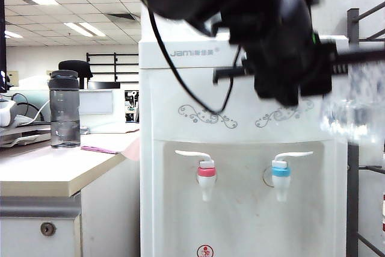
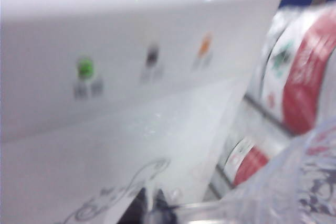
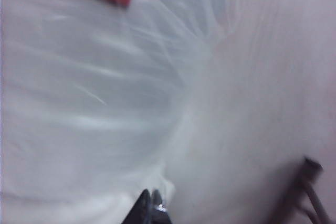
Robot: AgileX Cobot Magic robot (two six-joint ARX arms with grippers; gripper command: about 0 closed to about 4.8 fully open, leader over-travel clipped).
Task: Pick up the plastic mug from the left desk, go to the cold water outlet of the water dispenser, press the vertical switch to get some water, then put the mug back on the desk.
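Clear dimpled plastic is all you get of the plastic mug [image 1: 355, 109]: a blurred shape at the right edge of the exterior view, level with the grey swirls on the water dispenser [image 1: 240, 118] and well above the cold water outlet [image 1: 280, 180]. The left gripper [image 2: 148, 203] has its jaws shut on the mug's clear handle, right against the cabinet front under the three indicator lights [image 2: 152, 56]. The right gripper [image 3: 151, 203] shows two dark tips together, so its jaws look closed on nothing. Your risks: the mug hangs off to the side of the blue-collared tap, so a press on the vertical switch [image 1: 293, 156] now would pour water past it; the hold is thin, so a knock against the cabinet could twist the mug loose; and the pink-collared tap [image 1: 206, 180] sits just beside the right one
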